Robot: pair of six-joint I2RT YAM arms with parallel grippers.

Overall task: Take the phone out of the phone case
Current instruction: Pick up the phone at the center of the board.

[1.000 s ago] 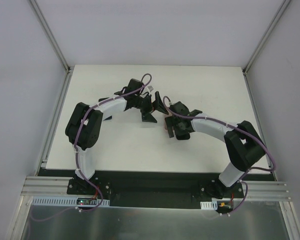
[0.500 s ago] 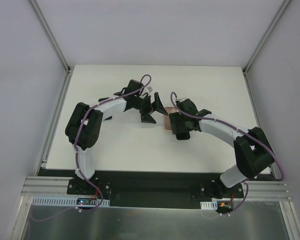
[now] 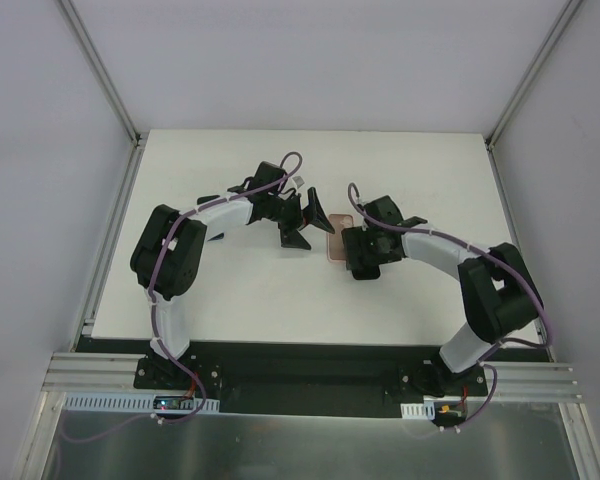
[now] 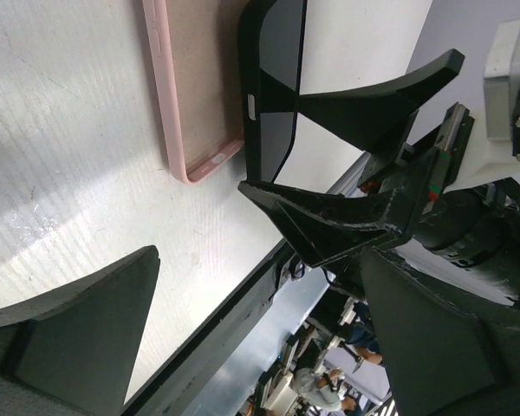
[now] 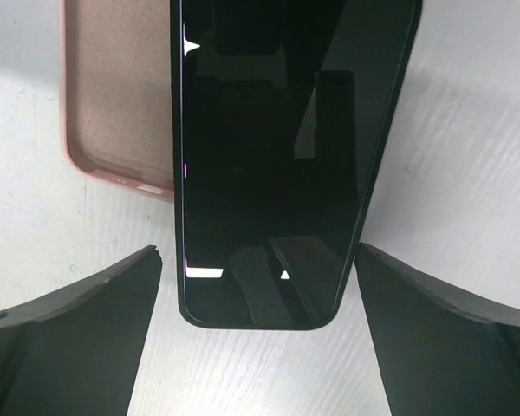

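White tabletop point(image 3: 230, 290) carries the empty phone case point(image 5: 113, 95). The phone point(image 5: 269, 156) is out of it, overlapping one long side of the case. Right pincer point(image 5: 258, 251) is spread wider than the phone's end, and left pincer point(image 3: 305, 222) gapes beside the case.

The phone point(image 5: 277, 165) shows a glossy black face, mirror-smooth (reflections all over it). The phone case point(image 5: 113, 87) looks matt, soft pink, faintly grainy inside. The table point(image 5: 477, 121) is white, lightly ribbed, with a dull sheen.
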